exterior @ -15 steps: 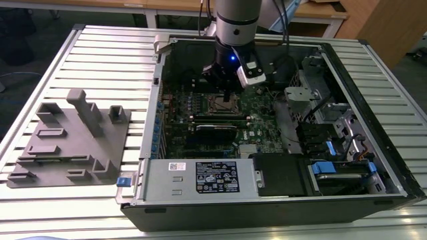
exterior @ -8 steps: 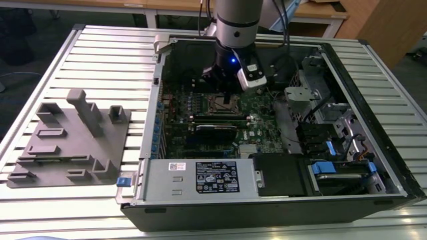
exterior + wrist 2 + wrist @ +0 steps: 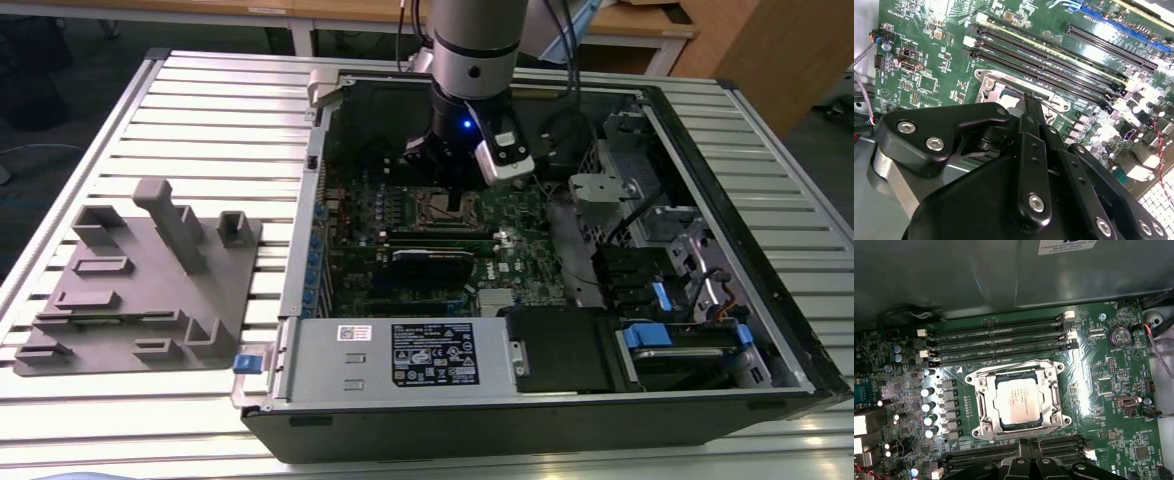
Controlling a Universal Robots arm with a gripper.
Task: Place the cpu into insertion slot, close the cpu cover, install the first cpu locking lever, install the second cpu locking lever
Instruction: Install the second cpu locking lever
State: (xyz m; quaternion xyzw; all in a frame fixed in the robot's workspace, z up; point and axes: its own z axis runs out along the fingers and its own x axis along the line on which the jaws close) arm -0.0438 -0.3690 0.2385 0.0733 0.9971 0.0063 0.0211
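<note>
— Where's the cpu [image 3: 1018,401]?

— Seated in the insertion slot [image 3: 980,416], the cpu cover [image 3: 1053,399] down around it (one lever looks unlatched). My gripper [image 3: 1025,444] hovers beside the socket, fingers pressed together, holding nothing.

— Which step?

— The last lever, I judge; it still needs to be pushed down and latched.

We note cpu [image 3: 1018,401]: flat square chip, dull silver-grey top, lying level inside insertion slot [image 3: 985,426] near motherboard centre, between memory slot banks. Cpu cover [image 3: 1054,399]: thin silver frame, down flat around chip, top showing through window. In exterior view, socket [image 3: 451,208] sits toward case's far edge.
</note>
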